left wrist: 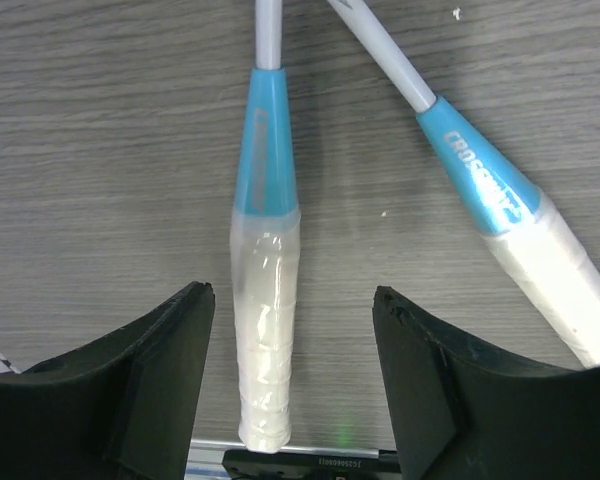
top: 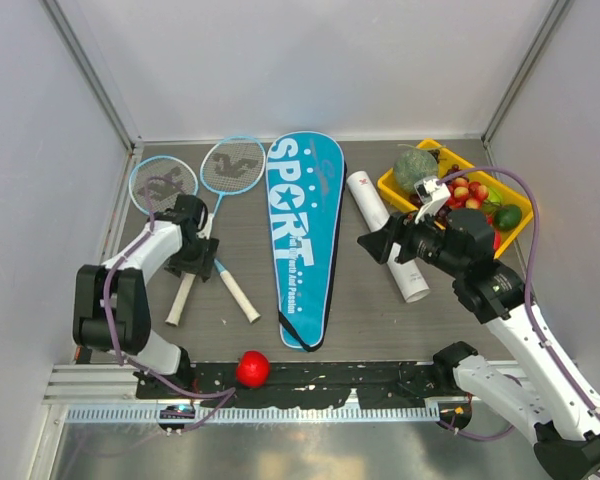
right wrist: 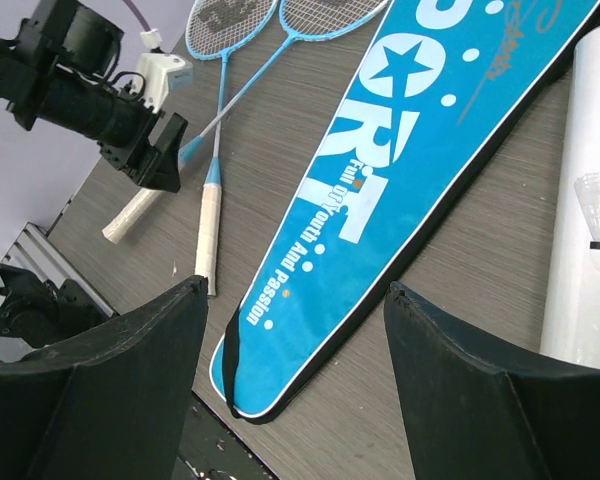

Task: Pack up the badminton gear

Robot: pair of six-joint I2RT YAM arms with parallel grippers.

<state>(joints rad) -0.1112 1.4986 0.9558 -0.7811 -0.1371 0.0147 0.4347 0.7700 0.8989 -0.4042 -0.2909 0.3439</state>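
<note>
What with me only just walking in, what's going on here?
It's a badminton pack-up, barely started. The left gripper, open, straddles one racket's white handle; the second racket lies beside it. The right gripper, open and empty, hovers by the blue cover and white tube. Nothing is packed yet.

A red ball (top: 251, 368) sits at the near edge of the dark wood-grain desk (top: 360, 300). Toward the far right corner, a yellow tray (top: 386, 186) holds small red fruits (top: 467, 190), a smooth green fruit (top: 507, 216) and a knobbly grey-green one (top: 416, 168).
</note>
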